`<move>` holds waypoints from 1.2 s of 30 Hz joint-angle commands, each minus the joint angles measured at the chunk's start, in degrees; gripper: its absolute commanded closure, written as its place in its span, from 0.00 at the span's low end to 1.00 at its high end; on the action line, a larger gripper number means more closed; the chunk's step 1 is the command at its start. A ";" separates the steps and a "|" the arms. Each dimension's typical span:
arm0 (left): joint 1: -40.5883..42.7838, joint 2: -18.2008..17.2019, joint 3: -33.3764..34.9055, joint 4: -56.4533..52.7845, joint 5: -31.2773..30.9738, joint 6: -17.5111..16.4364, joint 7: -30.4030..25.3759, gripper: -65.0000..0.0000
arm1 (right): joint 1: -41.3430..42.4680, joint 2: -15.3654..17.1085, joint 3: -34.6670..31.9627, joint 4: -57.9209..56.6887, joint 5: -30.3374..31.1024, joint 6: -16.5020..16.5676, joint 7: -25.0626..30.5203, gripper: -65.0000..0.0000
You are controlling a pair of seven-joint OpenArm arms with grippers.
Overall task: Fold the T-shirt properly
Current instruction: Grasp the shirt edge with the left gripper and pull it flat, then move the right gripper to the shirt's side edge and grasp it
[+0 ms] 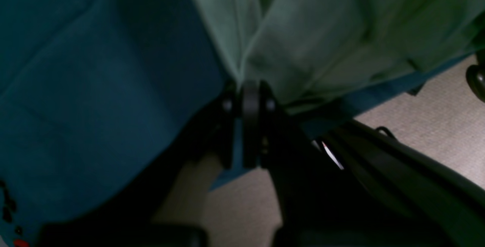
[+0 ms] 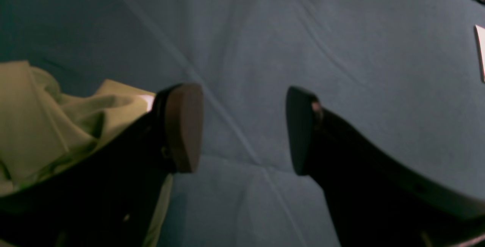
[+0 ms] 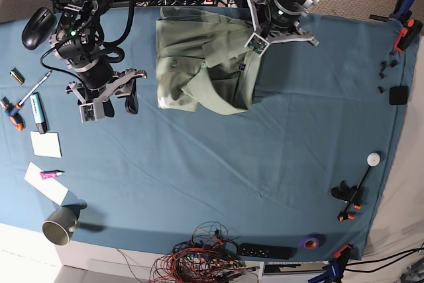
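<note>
Left end effector [image 1: 250, 99] is clamped on a fold of the shirt [image 3: 205, 64], its two dark fingers pressed together with the pale green cloth pinched between them; in the left wrist view the fabric fans upward from that pinch, and the teal table cloth [image 1: 94, 99] fills the area to its left. In the base view this same end effector [image 3: 255, 43] sits at the shirt's right edge, near the far side of the table [image 3: 218, 177].

Right end effector [image 2: 244, 127] stands wide open and holds nothing: its two fingers are well apart, with only bare teal cloth showing between them. A bunched part of the shirt lies just beside one finger [image 2: 183, 125] in the right wrist view, partly hidden behind the dark arm. From the base camera, this end effector [image 3: 109, 104] hovers to the left of the shirt and apart from it.

The shirt lies crumpled and partly folded over itself on the far middle of the table, with a diagonal fold across its front.

Along the table's left edge are a computer mouse [image 3: 36, 19], a marker [image 3: 38, 112], paper notes [image 3: 45, 144] and a grey cup [image 3: 61, 225]. A tangle of wires [image 3: 199, 256] hangs at the near edge, and clamps [image 3: 348, 200] sit at the right.
</note>
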 commanded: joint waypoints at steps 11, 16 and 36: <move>0.09 -4.55 -0.07 1.27 0.46 1.70 1.05 0.45 | 0.57 0.44 0.13 -0.20 -8.81 -7.02 1.97 0.44; 0.09 -7.65 -0.07 1.27 0.76 2.82 2.86 0.45 | 2.89 2.43 0.15 -8.11 -6.93 -7.50 0.96 0.43; 3.61 -10.27 -0.09 1.25 -9.79 -0.15 3.63 0.45 | 9.55 3.80 -0.17 -19.71 22.51 2.64 -13.42 0.43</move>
